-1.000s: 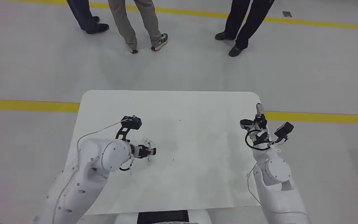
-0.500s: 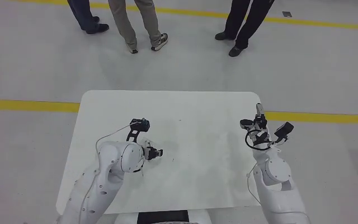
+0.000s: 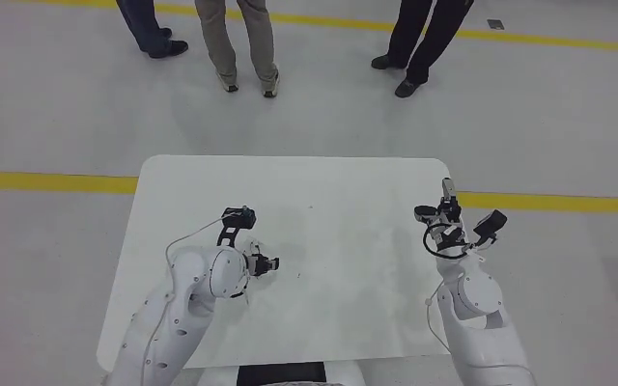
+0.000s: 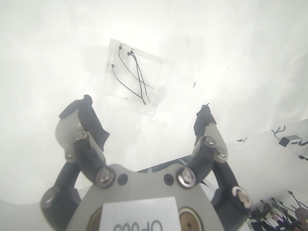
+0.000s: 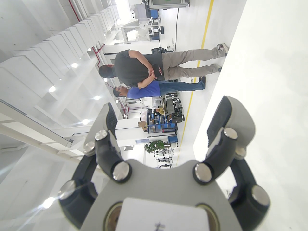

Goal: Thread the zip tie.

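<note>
A small clear square tray (image 4: 166,73) lies on the white table (image 3: 338,193) and holds thin black zip ties (image 4: 125,73), crossing one another. My left gripper (image 4: 145,108) hovers just short of the tray's near edge, open, with nothing between its black-taped fingertips (image 4: 84,106). From above, the left gripper (image 3: 266,262) sits over the left-middle of the table. My right gripper (image 3: 439,214) is at the table's right edge, raised and pointing away from the table. In its own view the right gripper (image 5: 168,114) is open and holds nothing.
Beyond the table's edge in the left wrist view, a small grey box (image 4: 286,141) and a dark cluster of thin black pieces (image 4: 276,212) lie lower down. A yellow floor line (image 3: 68,181) runs past both sides of the table.
My left arm has swung right, toward the table's middle, then eased back slightly. The right arm has stayed still.
</note>
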Motion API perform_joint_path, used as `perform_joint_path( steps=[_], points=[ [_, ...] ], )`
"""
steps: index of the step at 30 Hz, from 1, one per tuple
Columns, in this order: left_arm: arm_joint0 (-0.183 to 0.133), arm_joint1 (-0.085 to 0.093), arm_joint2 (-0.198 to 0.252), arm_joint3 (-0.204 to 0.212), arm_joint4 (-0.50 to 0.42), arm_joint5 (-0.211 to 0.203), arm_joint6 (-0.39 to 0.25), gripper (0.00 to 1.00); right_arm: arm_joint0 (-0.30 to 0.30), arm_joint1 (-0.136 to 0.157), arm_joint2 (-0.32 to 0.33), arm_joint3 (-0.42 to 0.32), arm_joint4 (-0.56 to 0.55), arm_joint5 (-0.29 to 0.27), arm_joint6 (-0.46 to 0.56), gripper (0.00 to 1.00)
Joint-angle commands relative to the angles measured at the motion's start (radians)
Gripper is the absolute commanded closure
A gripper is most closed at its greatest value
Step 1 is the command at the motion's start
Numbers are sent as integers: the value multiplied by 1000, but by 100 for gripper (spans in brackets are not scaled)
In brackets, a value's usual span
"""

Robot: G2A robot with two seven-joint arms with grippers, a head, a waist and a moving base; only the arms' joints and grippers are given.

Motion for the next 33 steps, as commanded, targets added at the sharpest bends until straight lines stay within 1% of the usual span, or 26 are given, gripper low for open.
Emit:
perform_joint_path(
  steps=[1, 8, 9, 10, 11, 12, 14, 20, 22, 23, 25, 27, 31, 32, 33],
  points=[
    [-1, -1, 0, 0, 4, 0, -3, 0, 0, 0, 0, 0, 0, 0, 0, 0],
    [-1, -1, 0, 0, 4, 0, -3, 0, 0, 0, 0, 0, 0, 0, 0, 0],
    [0, -1, -5, 6, 3, 0, -1, 0, 0, 0, 0, 0, 0, 0, 0, 0],
    [1, -2, -19, 17, -2, 0, 4, 0, 0, 0, 0, 0, 0, 0, 0, 0],
    [-1, -4, -19, 18, -1, 0, 1, 0, 0, 0, 0, 0, 0, 0, 0, 0],
    [-1, -6, -19, 20, 2, 0, -1, 0, 0, 0, 0, 0, 0, 0, 0, 0],
    [-2, -7, -11, 20, 42, 0, -2, 0, 0, 0, 0, 0, 0, 0, 0, 0],
    [-2, -7, -11, 20, 42, 0, -2, 0, 0, 0, 0, 0, 0, 0, 0, 0],
    [0, -8, -9, 20, 24, -5, 21, 0, 0, 0, 0, 0, 0, 0, 0, 0],
    [-1, -7, -8, 21, 37, -2, 32, 0, 0, 0, 0, 0, 0, 0, 0, 0],
    [-3, -6, 1, 16, 55, 0, 27, 0, 0, 0, 0, 0, 0, 0, 0, 0],
    [-11, -6, 23, 7, 88, 0, 9, 0, 0, 0, 0, 0, 0, 0, 0, 0],
    [-18, -9, 49, -5, 127, 0, -17, 0, 0, 0, 0, 0, 0, 0, 0, 0],
    [-20, -11, 53, -6, 133, 0, -23, 9, 0, 0, 0, 0, 0, 0, 0, 0],
    [-21, -13, 57, -7, 138, 0, -29, 25, 0, 0, 0, 0, 0, 0, 0, 0]
  ],
)
